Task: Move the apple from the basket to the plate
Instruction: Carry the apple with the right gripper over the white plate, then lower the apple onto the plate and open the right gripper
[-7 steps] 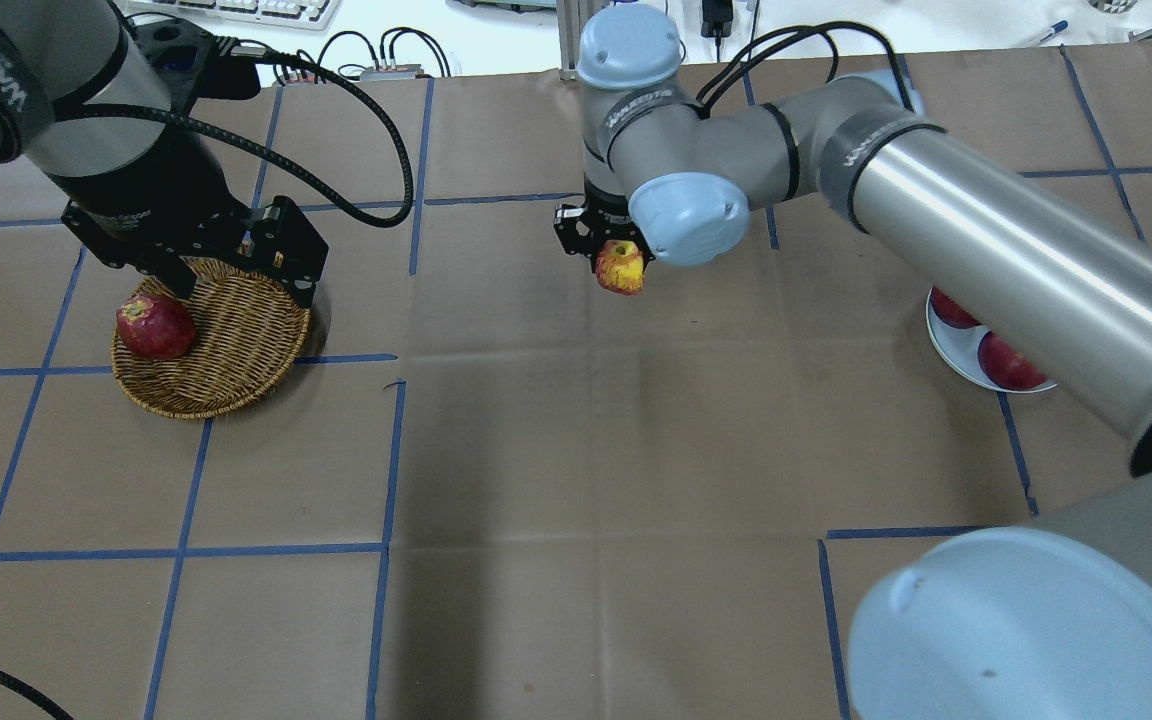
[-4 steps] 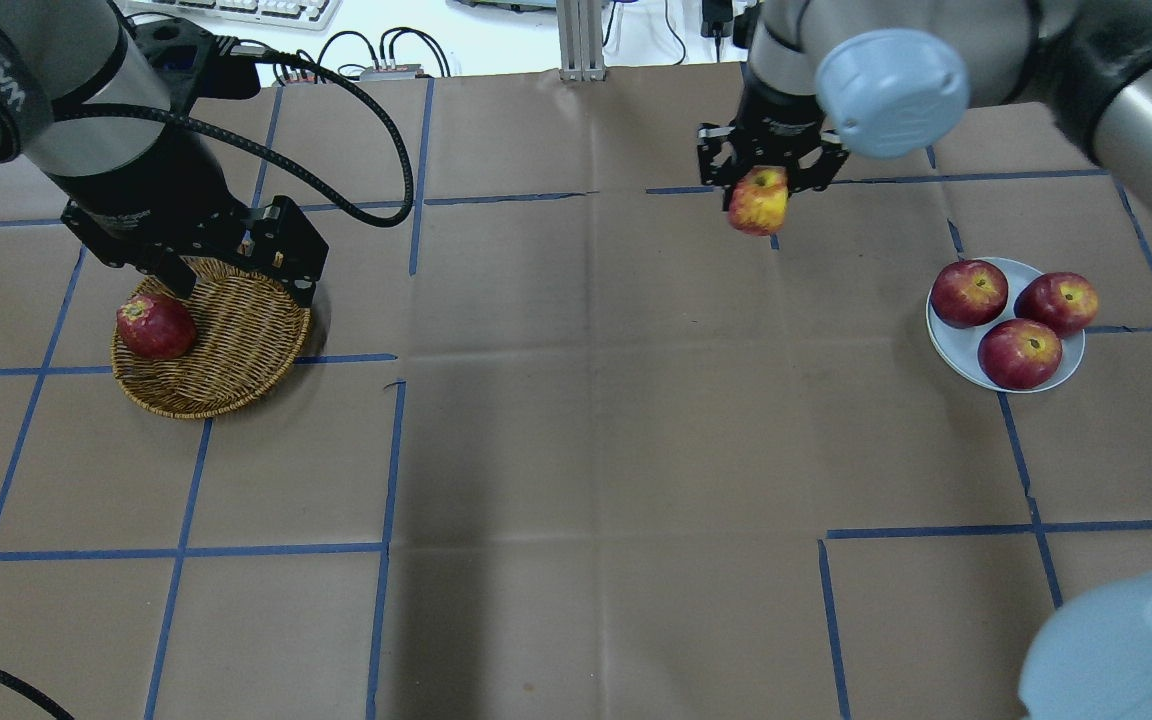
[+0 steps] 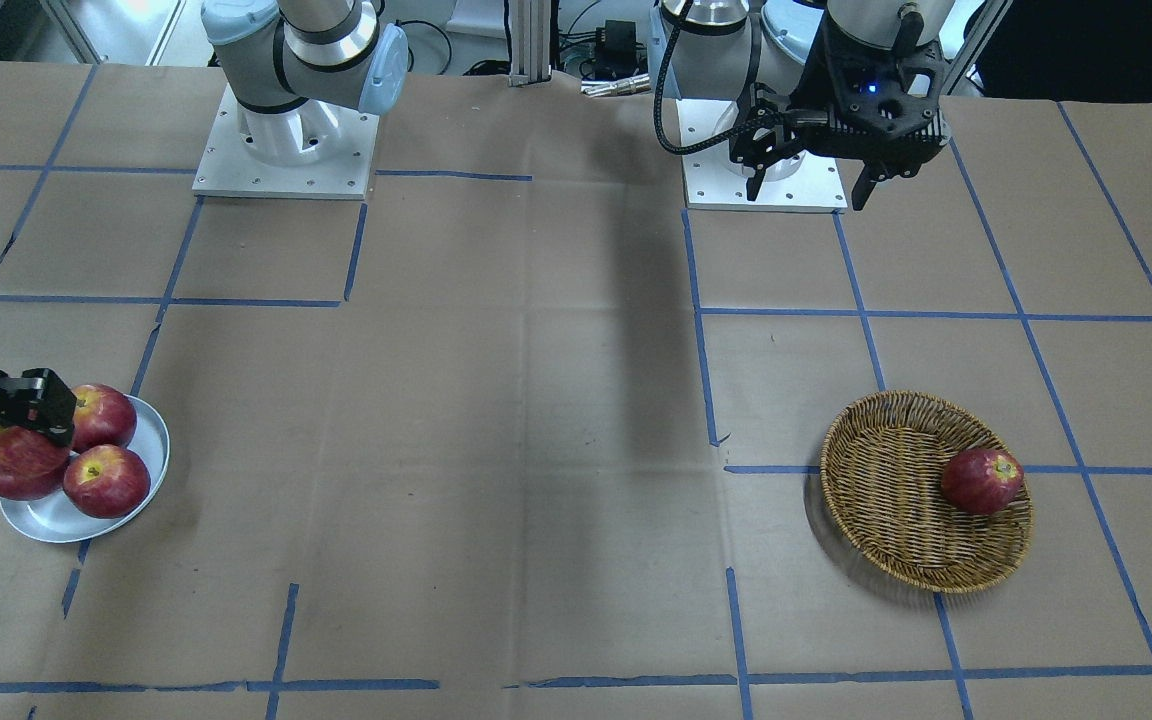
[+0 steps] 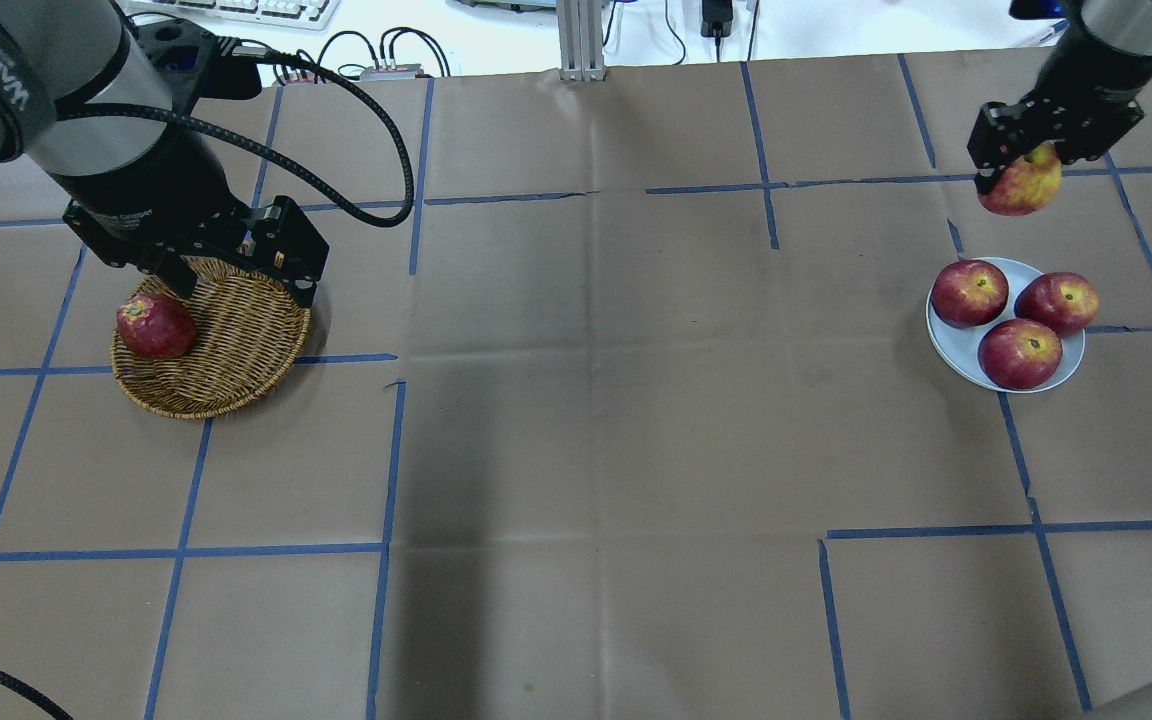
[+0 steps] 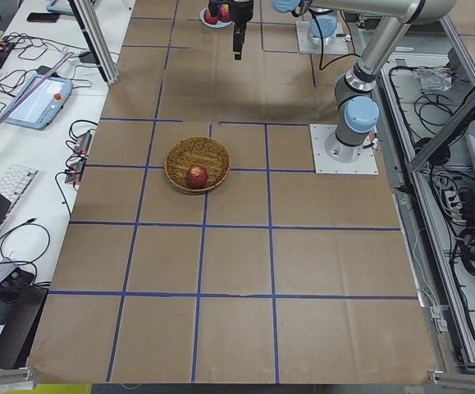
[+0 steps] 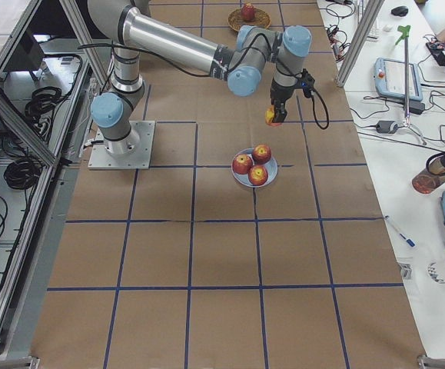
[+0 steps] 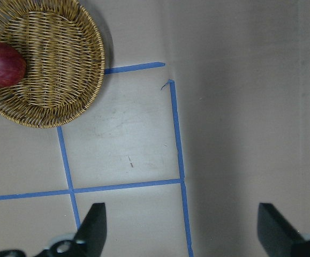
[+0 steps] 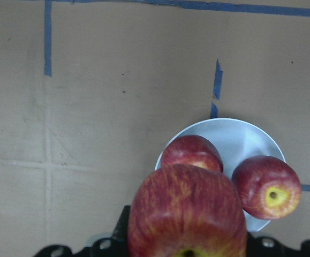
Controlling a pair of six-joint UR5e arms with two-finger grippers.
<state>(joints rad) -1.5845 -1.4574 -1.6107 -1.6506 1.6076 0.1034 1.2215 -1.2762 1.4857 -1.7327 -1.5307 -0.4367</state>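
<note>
My right gripper (image 4: 1021,172) is shut on the apple (image 4: 1019,187), pale streaky red with a yellow patch. It holds the apple in the air by the far edge of the plate (image 4: 950,340). In the right wrist view the apple (image 8: 187,214) fills the bottom, with the plate (image 8: 246,140) just beyond it. In the front-facing view the apple (image 3: 11,452) overlaps the plate's (image 3: 48,522) left side. The wicker basket (image 4: 236,345) lies at the left. My left gripper (image 4: 241,285) hangs open and empty high above the table, to the near right of the basket.
Three dark red apples (image 4: 969,293) (image 4: 1056,303) (image 4: 1020,353) lie on the plate and fill most of it. One dark red apple (image 4: 156,327) lies at the basket's left side. Brown paper with blue tape lines covers the table.
My right gripper has carried the apple from the far middle of the table rightward to the plate's far edge. My left arm has not moved.
</note>
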